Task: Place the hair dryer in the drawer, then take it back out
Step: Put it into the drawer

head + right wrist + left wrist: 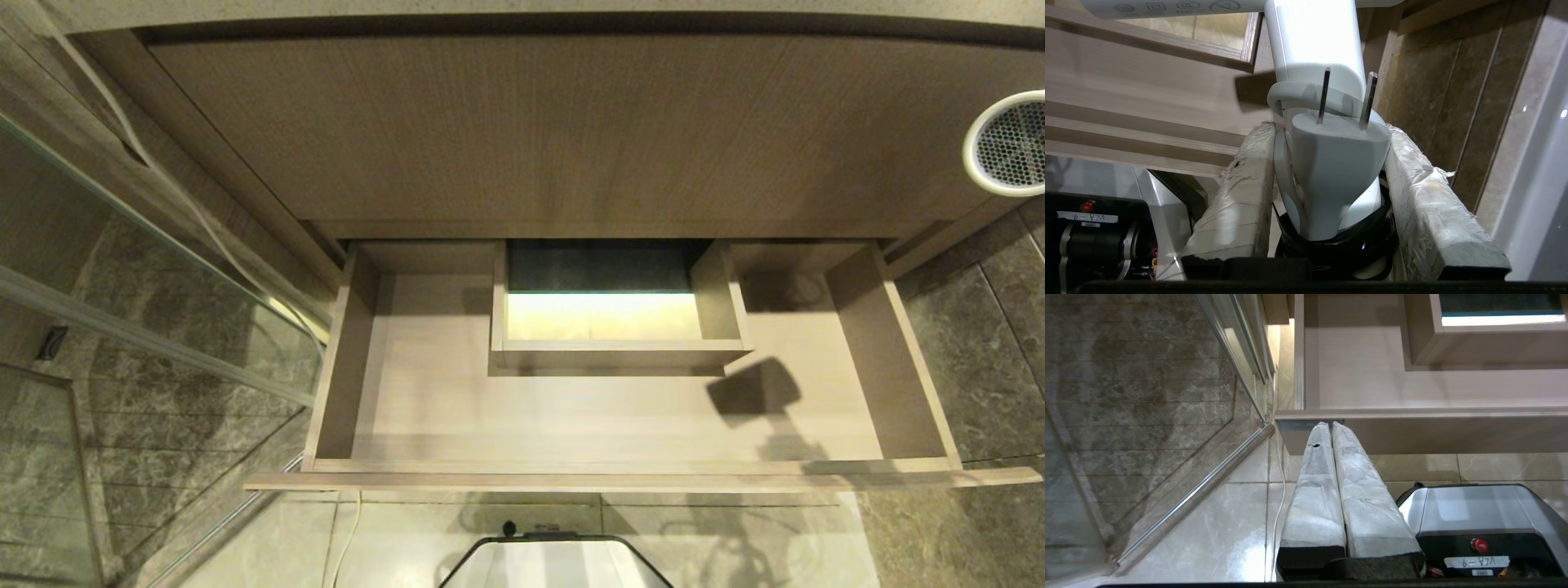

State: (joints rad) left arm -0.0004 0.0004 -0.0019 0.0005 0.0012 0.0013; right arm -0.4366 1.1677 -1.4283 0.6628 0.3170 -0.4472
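My right claw [1327, 171] grips the dryer [1008, 143] by handle and plug, held up right of the open drawer [629, 408] | left claw [1331, 428] closed, parked below drawer front.

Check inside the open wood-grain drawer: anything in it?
The wide light wood-grain drawer shows bare floor around its boxed cut-out, plus a shadow. The small white hair dryer is outside, in the right gripper. The strip behind the front panel is hidden.
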